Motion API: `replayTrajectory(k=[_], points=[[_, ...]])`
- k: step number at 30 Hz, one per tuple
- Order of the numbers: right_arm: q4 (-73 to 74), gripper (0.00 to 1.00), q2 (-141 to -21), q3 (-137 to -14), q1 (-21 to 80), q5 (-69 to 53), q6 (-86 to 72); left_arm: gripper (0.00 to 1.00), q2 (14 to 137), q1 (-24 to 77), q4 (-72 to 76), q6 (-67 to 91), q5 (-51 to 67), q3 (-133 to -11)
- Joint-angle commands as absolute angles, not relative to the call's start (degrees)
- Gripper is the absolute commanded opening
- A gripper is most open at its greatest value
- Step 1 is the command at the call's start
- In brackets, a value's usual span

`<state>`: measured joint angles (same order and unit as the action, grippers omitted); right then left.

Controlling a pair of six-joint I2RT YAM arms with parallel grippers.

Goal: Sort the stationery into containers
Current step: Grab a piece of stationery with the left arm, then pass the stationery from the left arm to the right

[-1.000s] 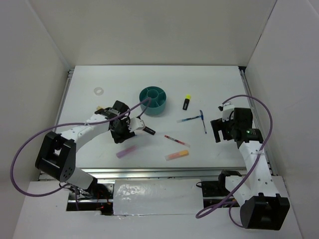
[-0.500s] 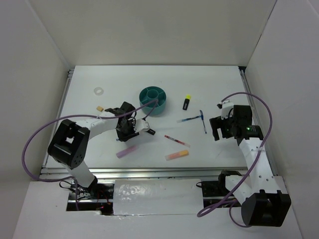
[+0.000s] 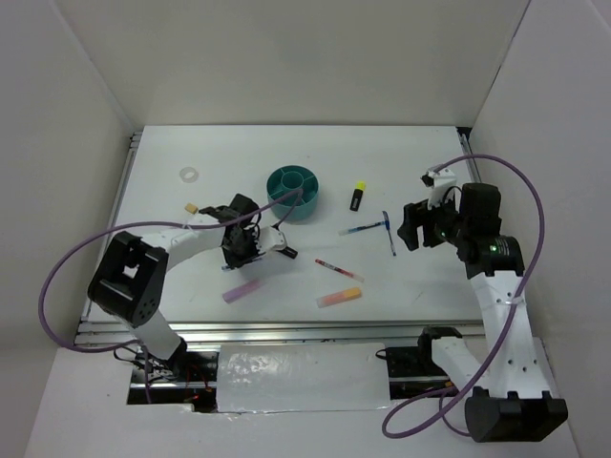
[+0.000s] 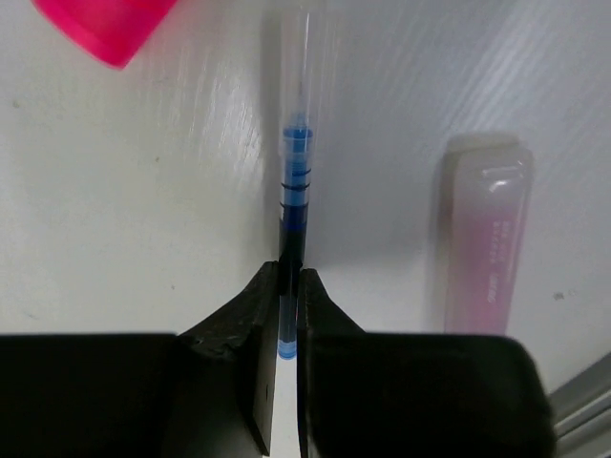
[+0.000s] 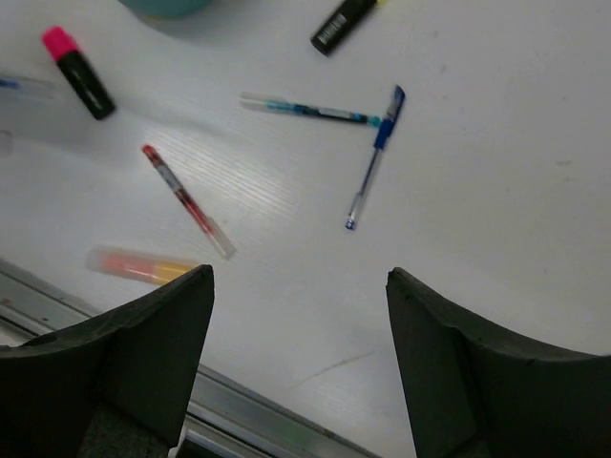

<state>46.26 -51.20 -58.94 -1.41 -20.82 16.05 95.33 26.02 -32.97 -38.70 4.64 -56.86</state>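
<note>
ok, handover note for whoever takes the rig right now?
Left end effector: shut on a thin blue pen, low at the table.
Right end effector: open, empty, above a dark blue pen and a clear blue pen.
Also loose: pink highlighter, yellow highlighter, red pen, orange stick, lilac stick, eraser, ring.
Done: nothing visible in the organizer.
Left: all of it.

Stationery (image 3: 340, 298) lies scattered near the teal organizer (image 3: 304, 212); blue pen (image 4: 291, 250) pinched.
</note>
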Motion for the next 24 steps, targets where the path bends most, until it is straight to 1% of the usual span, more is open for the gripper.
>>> replayTrajectory(k=[1,2,3,4,6,7,8,10,11,13,17,21,24], points=[[44.48,0.79,-47.82,-63.97,-0.36,-31.09,9.69,0.0,85.47,26.1,-37.34,-36.4,8.51,-60.71],[44.39,0.79,-48.07,-63.98,-0.35,-31.11,8.54,0.0,83.34,26.1,-38.57,-35.52,9.57,-62.21],[44.73,0.82,-49.82,-68.51,1.39,-34.59,7.31,0.0,81.67,26.28,-41.02,-34.38,11.84,-63.79],[45.26,0.85,-51.31,-70.29,2.28,-35.93,6.08,0.0,79.91,26.28,-42.18,-33.15,13.0,-65.55],[45.01,0.85,-55.43,-73.9,3.25,-38.31,0.11,0.0,76.39,27.15,-43.76,-29.02,15.19,-70.54],[43.26,0.85,-56.24,-74.0,2.73,-42.15,-3.22,0.0,75.59,27.51,-44.29,-25.78,15.55,-71.88],[38.98,0.86,-57.38,-73.13,1.68,-43.84,-9.78,0.0,74.37,27.86,-44.04,-24.19,15.73,-73.98],[34.56,0.88,-58.97,-72.42,1.41,-49.45,-15.44,0.0,73.74,29.09,-42.99,-19.54,16.08,-75.67],[30.28,0.88,-59.76,-72.16,1.32,-50.96,-20.52,0.0,73.57,29.61,-42.72,-18.29,16.08,-77.24],[26.3,0.89,-62.48,-71.98,1.41,-53.86,-25.55,0.0,74.44,31.11,-42.54,-15.75,15.82,-79.7],[27.5,0.89,-67.49,-76.45,4.38,-52.04,-23.83,0.0,76.9,33.4,-42.45,-13.19,15.73,-82.79],[28.56,0.91,-70.83,-78.92,10.44,-49.49,-21.71,0.0,79.19,33.75,-42.45,-11.78,16.79,-85.43],[28.74,0.9,-74.52,-80.24,12.39,-49.13,-21.97,0.0,80.94,34.19,-42.8,-11.69,16.78,-87.36]])
